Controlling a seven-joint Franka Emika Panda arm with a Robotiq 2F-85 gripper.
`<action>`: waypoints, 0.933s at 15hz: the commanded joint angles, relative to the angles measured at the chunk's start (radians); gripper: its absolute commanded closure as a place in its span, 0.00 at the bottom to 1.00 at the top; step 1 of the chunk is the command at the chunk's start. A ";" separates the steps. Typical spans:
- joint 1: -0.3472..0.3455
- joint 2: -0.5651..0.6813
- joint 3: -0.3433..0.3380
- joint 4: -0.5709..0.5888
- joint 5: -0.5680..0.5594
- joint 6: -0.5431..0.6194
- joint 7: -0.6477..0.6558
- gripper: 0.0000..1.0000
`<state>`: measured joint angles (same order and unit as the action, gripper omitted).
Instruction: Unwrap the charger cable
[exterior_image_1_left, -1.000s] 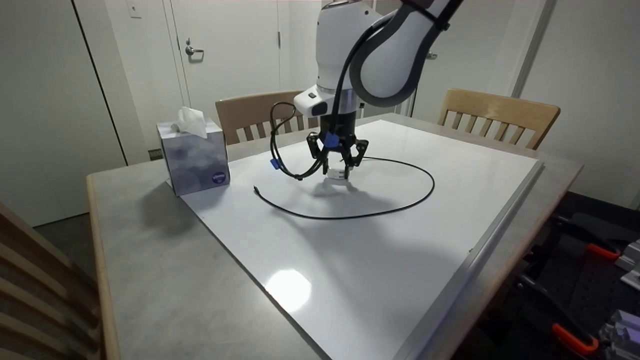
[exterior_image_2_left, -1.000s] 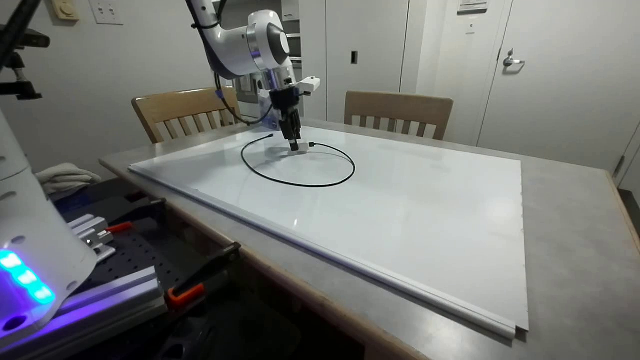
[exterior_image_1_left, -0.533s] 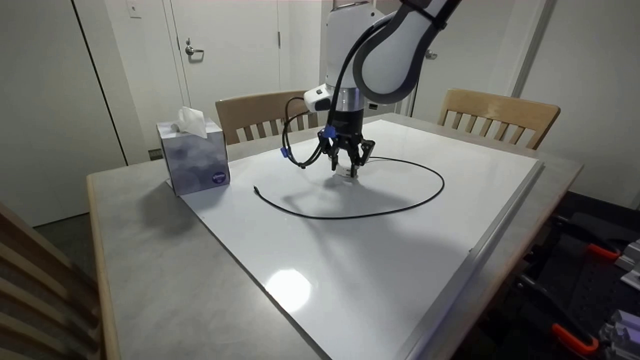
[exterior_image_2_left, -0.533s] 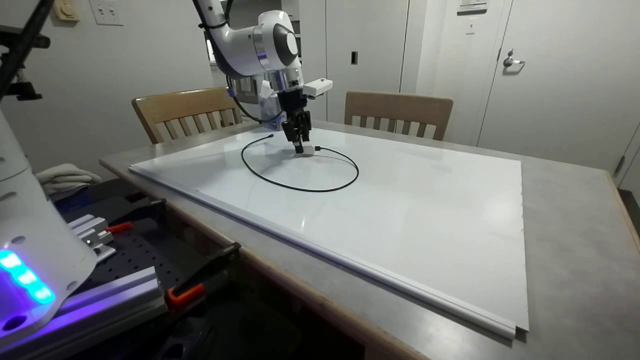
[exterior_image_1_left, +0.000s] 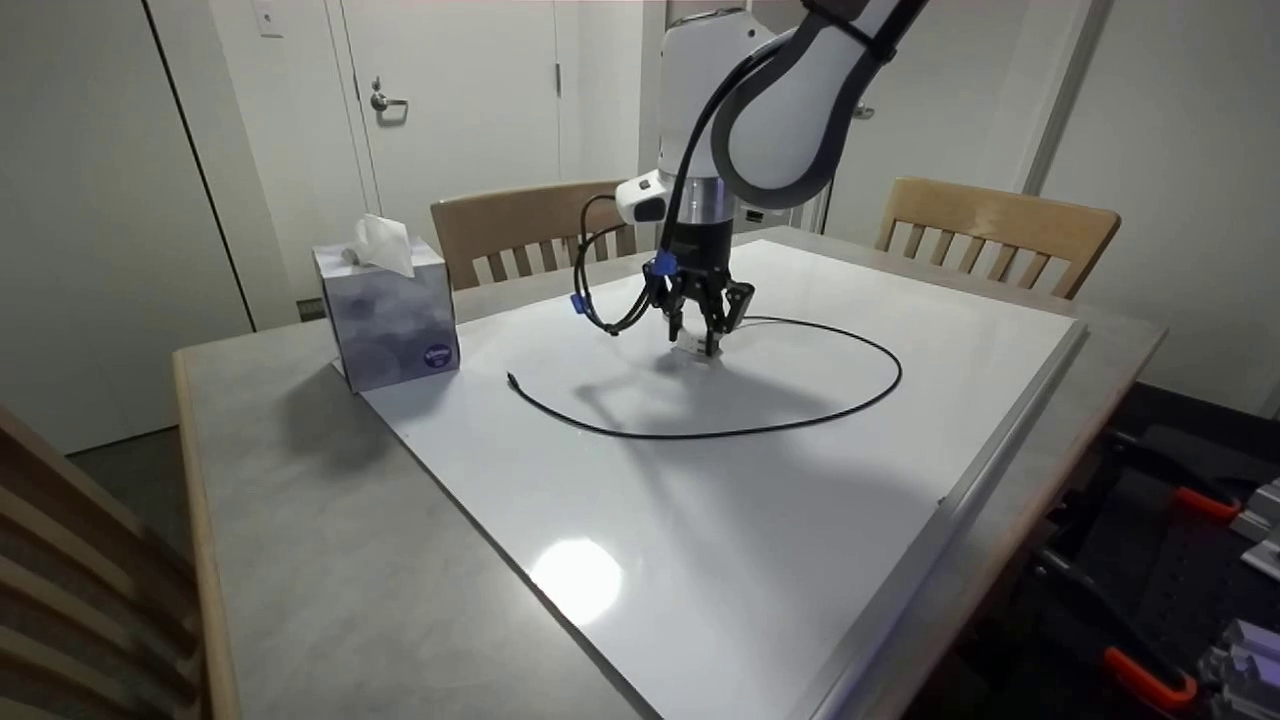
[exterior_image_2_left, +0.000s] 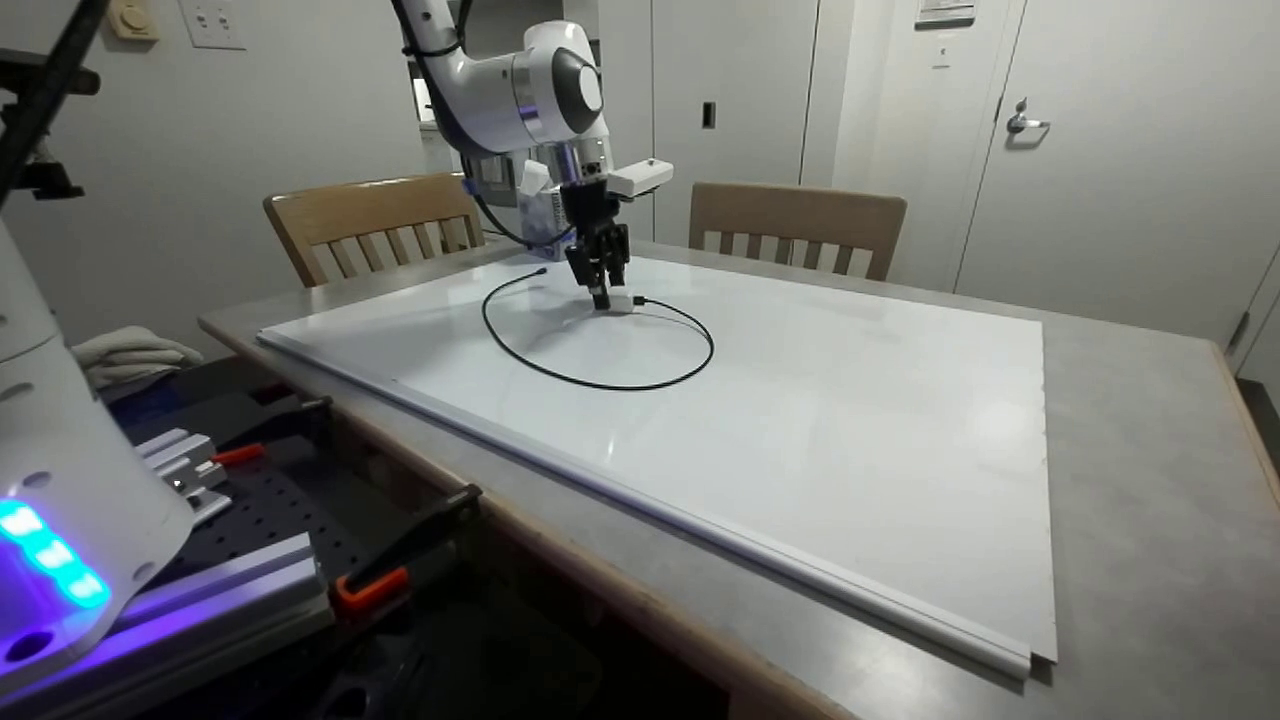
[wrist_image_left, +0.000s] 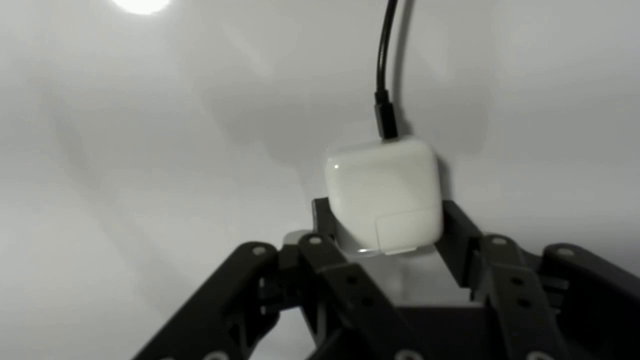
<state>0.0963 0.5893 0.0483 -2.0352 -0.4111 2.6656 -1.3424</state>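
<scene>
- Clamping the white power adapter on both sides, the claw fills the lower right of the wrist view.
- Black charger cable lying in one open curve across the middle of an exterior view, loose tip toward the left (its opposite connector meets the adapter's upper edge in the wrist view).
- Whiteboard under the cable, flat on the grey desk.
- Kleenex tissue box at the left of an exterior view.

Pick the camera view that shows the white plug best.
The wrist view: the white plug looks largest there, its face unobstructed, the black cable joined to it. Both exterior views show it small, partly hidden by the gripper.
</scene>
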 joint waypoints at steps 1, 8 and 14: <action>-0.027 0.000 0.016 0.003 0.017 -0.026 0.020 0.72; -0.112 -0.026 -0.016 -0.079 0.119 -0.031 0.225 0.72; -0.113 -0.023 0.008 -0.028 0.101 -0.053 0.231 0.47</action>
<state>-0.0056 0.5657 0.0463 -2.0649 -0.3006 2.6162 -1.1177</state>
